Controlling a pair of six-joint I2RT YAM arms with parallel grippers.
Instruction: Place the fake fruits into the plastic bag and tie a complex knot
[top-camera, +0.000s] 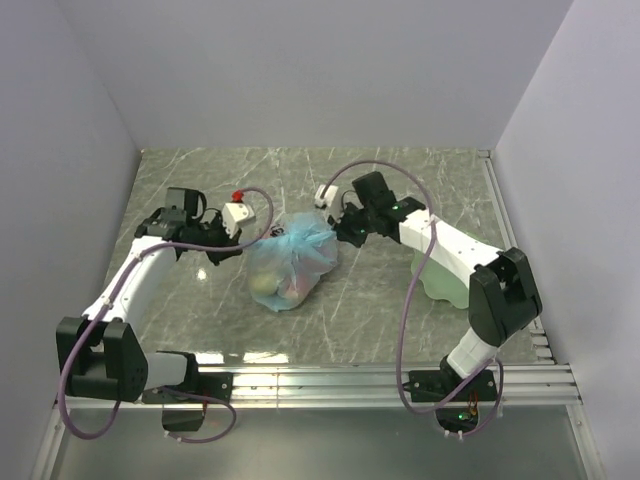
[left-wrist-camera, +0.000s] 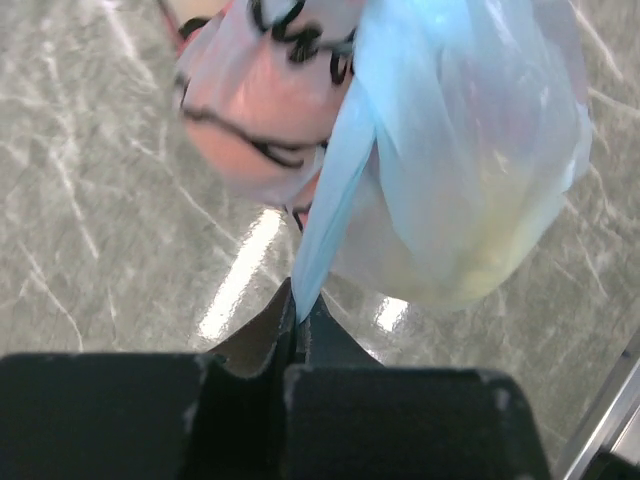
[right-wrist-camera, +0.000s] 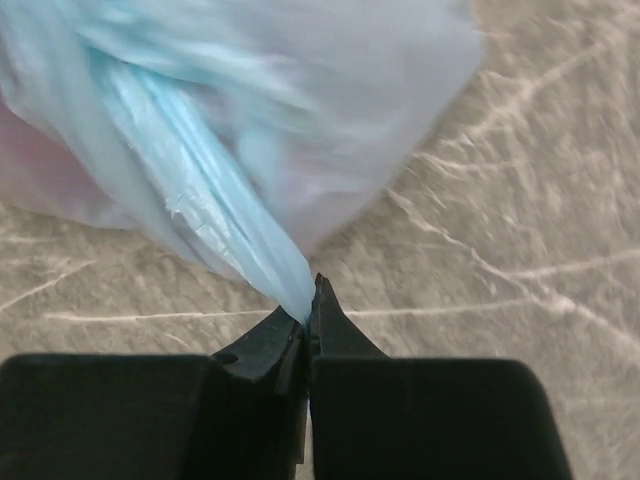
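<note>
we have the fake fruits (top-camera: 270, 287) in the plastic bag (top-camera: 305, 245) on the surface (top-camera: 380, 320), left jaws clenched on 1 tail (left-wrist-camera: 322, 235), right jaws on the other tail (right-wrist-camera: 215, 210); tying the knot remains, we judge

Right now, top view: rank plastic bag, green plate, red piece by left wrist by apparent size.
1. plastic bag
2. green plate, but the right arm hides part, so these two are unsure
3. red piece, clearly smallest

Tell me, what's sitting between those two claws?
The plastic bag, fake fruits inside, sits between the left gripper and right gripper; the top view shows it.
</note>
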